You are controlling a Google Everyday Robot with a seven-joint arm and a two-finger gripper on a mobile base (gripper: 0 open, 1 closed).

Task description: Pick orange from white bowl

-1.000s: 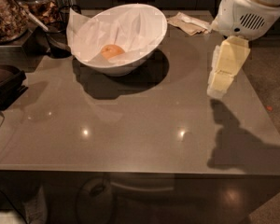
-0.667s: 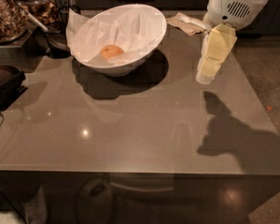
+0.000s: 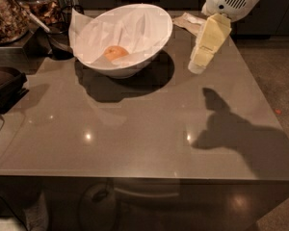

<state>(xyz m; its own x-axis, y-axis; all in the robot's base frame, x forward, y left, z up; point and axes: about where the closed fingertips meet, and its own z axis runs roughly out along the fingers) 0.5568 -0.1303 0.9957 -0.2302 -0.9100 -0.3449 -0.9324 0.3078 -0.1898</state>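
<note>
The orange [image 3: 116,53] lies low inside the white bowl [image 3: 156,44], on the crinkled white paper lining. The bowl stands tilted at the far middle of the grey table [image 3: 135,129]. My gripper [image 3: 198,65] hangs from the white arm [image 3: 231,1] at the upper right. It is to the right of the bowl, outside its rim, well above the tabletop and empty. It casts a shadow on the table's right side.
A crumpled beige napkin [image 3: 189,21] lies behind the gripper at the table's far edge. Containers of dark snacks [image 3: 7,13] and a jar [image 3: 41,6] stand at the far left, with a dark ladle [image 3: 55,41] beside the bowl. A dark object [image 3: 5,84] sits at the left edge.
My gripper has moved left and away from the camera, from the table's right edge to close beside the bowl. The orange and the bowl have not moved.
</note>
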